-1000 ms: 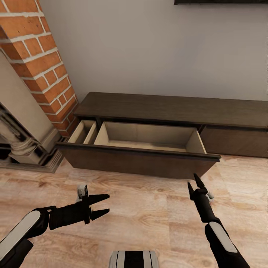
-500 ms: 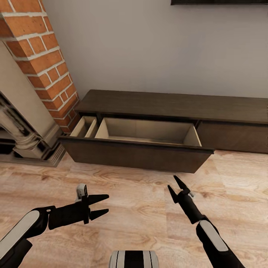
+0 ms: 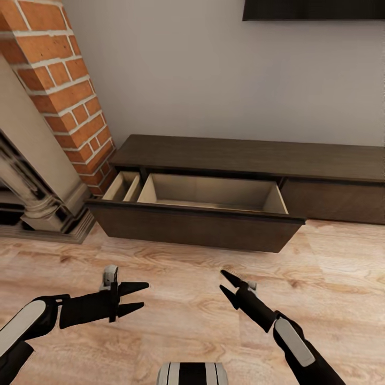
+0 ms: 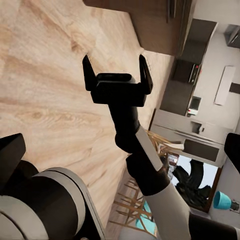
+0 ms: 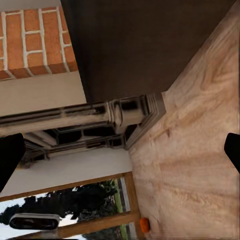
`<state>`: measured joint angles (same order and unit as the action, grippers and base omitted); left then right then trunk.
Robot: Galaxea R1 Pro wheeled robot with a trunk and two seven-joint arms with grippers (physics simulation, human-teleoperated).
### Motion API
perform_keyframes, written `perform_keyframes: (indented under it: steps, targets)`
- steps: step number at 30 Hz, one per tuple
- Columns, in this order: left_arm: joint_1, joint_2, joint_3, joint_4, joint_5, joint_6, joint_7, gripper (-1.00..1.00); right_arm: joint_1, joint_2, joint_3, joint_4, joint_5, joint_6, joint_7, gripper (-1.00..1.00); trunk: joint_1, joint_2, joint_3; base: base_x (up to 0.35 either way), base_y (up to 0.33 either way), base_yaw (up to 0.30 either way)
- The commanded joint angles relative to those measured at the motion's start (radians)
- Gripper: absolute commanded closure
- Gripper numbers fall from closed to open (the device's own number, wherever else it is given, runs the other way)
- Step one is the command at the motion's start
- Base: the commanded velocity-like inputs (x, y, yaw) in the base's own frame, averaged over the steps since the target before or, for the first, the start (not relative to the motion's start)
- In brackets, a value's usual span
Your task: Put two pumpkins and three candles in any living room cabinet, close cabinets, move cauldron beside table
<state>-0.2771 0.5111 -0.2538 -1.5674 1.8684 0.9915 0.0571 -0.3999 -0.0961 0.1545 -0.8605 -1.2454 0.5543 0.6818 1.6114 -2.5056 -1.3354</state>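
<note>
The cabinet (image 3: 251, 158) is a long low dark-brown unit against the grey wall. Its wide left drawer (image 3: 208, 192) is pulled out, showing pale tan walls, with a narrow side compartment (image 3: 122, 186) beside it. My left gripper (image 3: 133, 298) hovers open over the wood floor, short of the drawer front. My right gripper (image 3: 227, 283) is also open, pointing left and toward the drawer. The left wrist view shows the right gripper (image 4: 117, 67) with its fingers spread. In the right wrist view a small orange pumpkin (image 5: 144, 224) sits on the floor far off, past the cabinet front (image 5: 145, 45).
A brick column (image 3: 59, 80) and a stone fireplace surround (image 3: 32, 198) stand left of the cabinet. A dark screen (image 3: 315, 9) hangs on the wall above. Wood floor (image 3: 182, 267) lies between me and the drawer front. The right drawer front (image 3: 334, 200) is shut.
My right gripper has swung left and slightly nearer to me. The left gripper sank a little. The whole view shifted slightly, so the camera moved.
</note>
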Motion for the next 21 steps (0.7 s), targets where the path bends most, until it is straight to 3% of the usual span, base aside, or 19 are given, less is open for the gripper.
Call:
perform_keyframes:
  steps: [1,3,7,9,11,12,13,15,21]
  targets:
    - [-0.001,0.005,-0.001,0.000,0.008,0.001,0.007,-1.00,0.000,-0.001,0.003,0.002,0.003,0.005,0.000,-1.00,-0.001,0.000,0.003,0.000,0.000,0.000]
    - [-0.001,0.017,-0.001,0.002,0.008,0.000,0.008,-1.00,0.000,-0.001,0.003,0.011,0.033,0.006,0.000,-1.00,-0.001,0.000,0.011,0.000,0.000,0.000]
    - [0.000,0.026,0.000,0.003,0.007,0.000,0.013,-1.00,0.000,-0.003,0.003,0.020,0.053,0.008,-0.002,-1.00,-0.003,0.001,0.027,0.000,0.000,0.000]
    - [0.001,0.027,0.001,0.004,0.008,-0.001,0.060,-1.00,0.000,-0.003,0.004,0.028,0.064,0.007,-0.002,-1.00,-0.004,0.002,0.034,0.000,0.000,0.000]
    - [0.001,0.026,0.005,0.002,0.009,-0.001,0.130,-1.00,0.000,-0.004,0.004,0.037,0.119,0.006,-0.004,-1.00,-0.005,0.002,0.042,0.000,0.000,0.000]
    - [0.001,0.026,0.008,0.001,0.010,-0.001,0.141,-1.00,0.000,-0.004,0.004,0.040,0.135,0.007,-0.004,-1.00,-0.006,0.003,0.046,0.000,0.000,0.000]
    - [0.001,0.025,0.019,-0.001,0.010,-0.001,0.164,-1.00,0.000,-0.003,0.004,0.044,0.187,0.008,-0.003,-1.00,-0.006,0.003,0.050,0.000,0.000,0.000]
    - [0.001,0.025,0.026,-0.002,0.010,-0.001,0.177,-1.00,0.000,-0.002,0.004,0.046,0.227,0.008,-0.002,-1.00,-0.007,0.003,0.057,0.000,0.000,0.000]
    - [0.001,0.021,0.035,0.001,0.009,-0.002,0.238,-1.00,0.000,0.003,0.004,0.049,0.274,0.002,-0.006,-1.00,-0.010,0.005,0.081,0.000,0.000,0.000]
